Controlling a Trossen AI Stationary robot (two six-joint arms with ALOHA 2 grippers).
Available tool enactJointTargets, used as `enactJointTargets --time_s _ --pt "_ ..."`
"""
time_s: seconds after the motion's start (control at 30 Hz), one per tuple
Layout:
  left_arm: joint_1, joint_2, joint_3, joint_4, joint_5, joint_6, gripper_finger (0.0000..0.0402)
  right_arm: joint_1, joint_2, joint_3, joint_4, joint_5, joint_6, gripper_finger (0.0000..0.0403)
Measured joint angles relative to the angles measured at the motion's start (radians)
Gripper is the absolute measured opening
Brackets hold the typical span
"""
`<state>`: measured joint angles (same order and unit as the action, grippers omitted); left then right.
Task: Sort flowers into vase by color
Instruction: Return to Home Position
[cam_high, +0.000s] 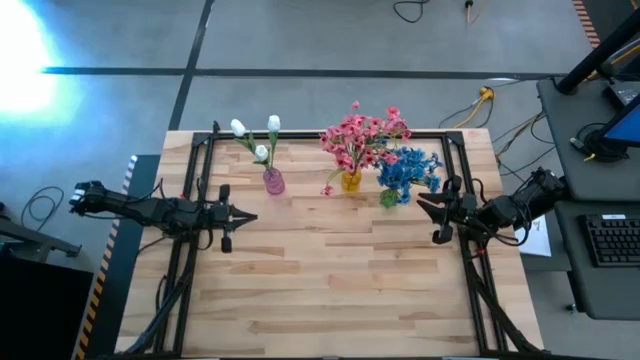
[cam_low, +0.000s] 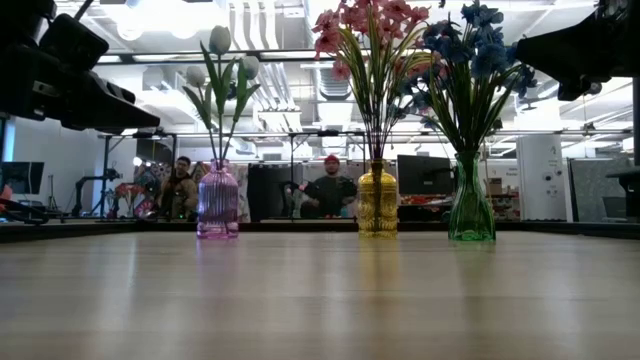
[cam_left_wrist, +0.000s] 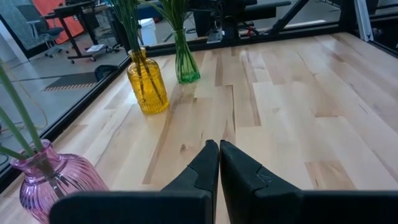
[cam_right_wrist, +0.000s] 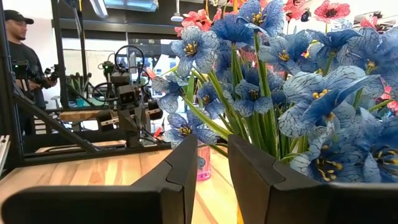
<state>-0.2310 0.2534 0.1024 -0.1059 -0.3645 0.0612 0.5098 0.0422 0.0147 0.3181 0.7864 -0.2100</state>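
Three glass vases stand upright in a row near the table's far edge. The pink vase (cam_high: 273, 181) (cam_low: 217, 203) (cam_left_wrist: 46, 180) holds white buds (cam_high: 256, 137). The yellow vase (cam_high: 351, 181) (cam_low: 377, 204) (cam_left_wrist: 147, 86) holds pink flowers (cam_high: 362, 136). The green vase (cam_high: 388, 198) (cam_low: 470, 208) (cam_left_wrist: 185, 60) holds blue flowers (cam_high: 410, 170) (cam_right_wrist: 292, 81). My left gripper (cam_high: 252, 216) (cam_left_wrist: 219, 147) is shut and empty, above the table just near of the pink vase. My right gripper (cam_high: 428, 219) (cam_right_wrist: 212, 152) is open and empty, right of the green vase, with the blue blossoms close in front of it.
A black frame (cam_high: 200, 160) runs along the table's left, far and right edges. The bare wooden tabletop (cam_high: 330, 280) stretches toward the near edge. People (cam_low: 325, 185) stand in the room beyond the far edge. A desk with a keyboard (cam_high: 610, 240) sits off the table's right.
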Motion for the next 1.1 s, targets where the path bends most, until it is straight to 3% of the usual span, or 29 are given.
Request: enactJointTargets --time_s 0.73,1.1 --pt "0.000 0.032 0.000 0.000 0.000 0.000 0.0000 0.000 0.000 0.000 0.000 0.000 0.000 0.0075" --pt "0.000 0.046 0.000 0.000 0.000 0.000 0.0000 0.000 0.000 0.000 0.000 0.000 0.000 0.0090"
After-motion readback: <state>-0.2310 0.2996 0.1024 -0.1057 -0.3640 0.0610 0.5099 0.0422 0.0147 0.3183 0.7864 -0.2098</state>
